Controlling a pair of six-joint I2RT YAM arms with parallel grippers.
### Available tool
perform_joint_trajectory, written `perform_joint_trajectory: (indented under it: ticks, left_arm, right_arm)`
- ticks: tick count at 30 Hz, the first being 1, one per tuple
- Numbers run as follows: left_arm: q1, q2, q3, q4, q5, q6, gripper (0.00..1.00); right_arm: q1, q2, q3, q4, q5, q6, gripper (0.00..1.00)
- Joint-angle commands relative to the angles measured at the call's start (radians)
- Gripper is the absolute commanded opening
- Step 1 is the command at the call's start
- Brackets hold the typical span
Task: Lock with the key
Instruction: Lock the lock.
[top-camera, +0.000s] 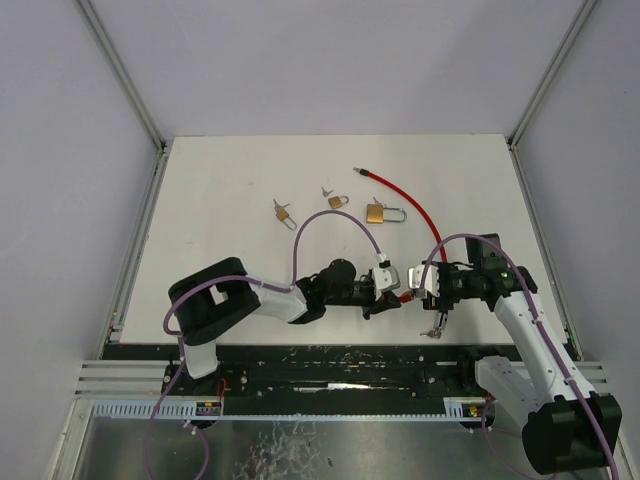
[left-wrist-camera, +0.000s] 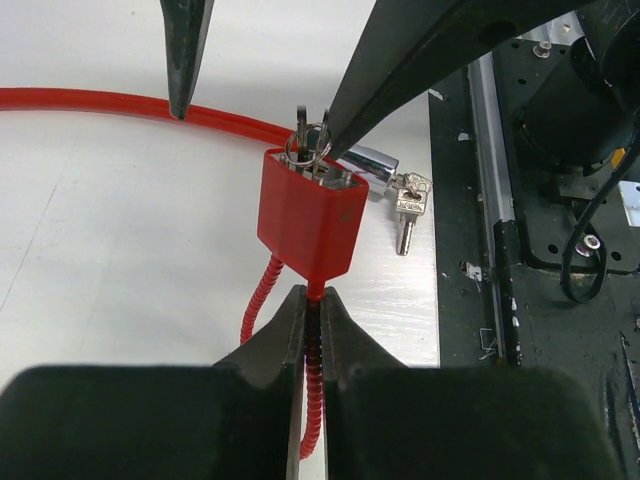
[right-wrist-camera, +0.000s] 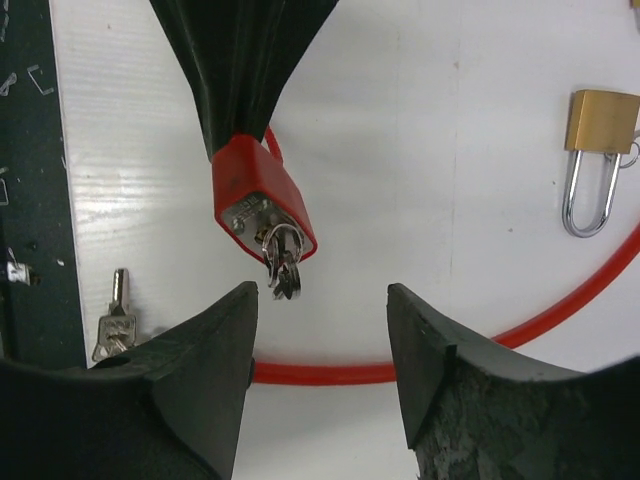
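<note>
Top external view: the white table (top-camera: 240, 180) carries the work close to its near edge, right of the middle. There the left gripper (top-camera: 392, 290) and the right gripper (top-camera: 425, 288) face each other, with the red padlock (top-camera: 407, 296) between them. The red cable (top-camera: 415, 205) arcs from there toward the far edge. Three brass padlocks (top-camera: 378, 212) lie mid-table, well apart from the grippers.

Left wrist view: the left gripper (left-wrist-camera: 312, 295) is pressed together on the ribbed red cable (left-wrist-camera: 313, 350) right where it leaves the red padlock (left-wrist-camera: 310, 225). The body stands up past the tips, with the key (left-wrist-camera: 308, 145) and its ring in the far end. A spare key (left-wrist-camera: 405, 205) lies on the table beside it, toward the near edge.

Right wrist view: the right gripper (right-wrist-camera: 320, 295) has its jaws apart with nothing between them. The red padlock (right-wrist-camera: 255, 195) hangs just ahead of the gap, tilted. Its key (right-wrist-camera: 283, 262) points at the opening, nearer the finger on the picture's left, touching neither.
</note>
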Motion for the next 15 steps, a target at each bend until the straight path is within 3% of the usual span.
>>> perform_joint_trajectory:
  ticks: [1, 8, 15]
  left_arm:
    - [0.003, -0.044, -0.024, 0.117, 0.004, 0.008, 0.00]
    - [0.007, -0.052, -0.045, 0.155, 0.010, -0.001, 0.00]
    - [0.012, -0.058, -0.056, 0.174, 0.013, -0.012, 0.00]
  right_arm:
    - [0.005, -0.021, -0.015, 0.058, -0.113, 0.087, 0.59]
    - [0.005, -0.020, -0.002, 0.034, -0.148, 0.101, 0.42]
    - [0.005, -0.024, 0.022, -0.028, -0.179, 0.055, 0.15]
